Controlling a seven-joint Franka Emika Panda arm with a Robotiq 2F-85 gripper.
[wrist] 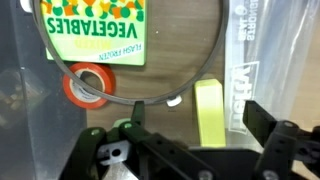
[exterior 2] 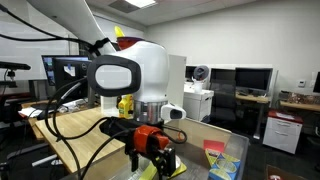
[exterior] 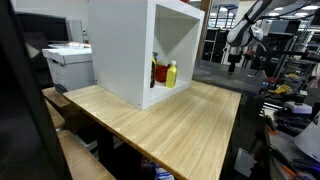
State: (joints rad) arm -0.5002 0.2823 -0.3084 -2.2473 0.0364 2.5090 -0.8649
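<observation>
In the wrist view my gripper (wrist: 200, 128) is open, with its two dark fingers wide apart and nothing held. A yellow-green block (wrist: 208, 110) lies on the wooden surface below, between the fingers. Beyond it is a dark grey loop of cable over a frozen vegetables packet (wrist: 95, 30), with an orange tape roll (wrist: 88, 86) beside it. In an exterior view the gripper (exterior 2: 160, 160) hangs from the white arm (exterior 2: 135, 70) low beside the table.
A white open cube shelf (exterior: 140, 50) stands on the wooden table (exterior: 170, 125) with a red bottle (exterior: 157, 72) and a yellow bottle (exterior: 171, 73) inside. A white box (exterior: 68, 62) is beside it. A colourful box (exterior 2: 225, 160) and clear plastic packaging (wrist: 250, 50) lie near the gripper.
</observation>
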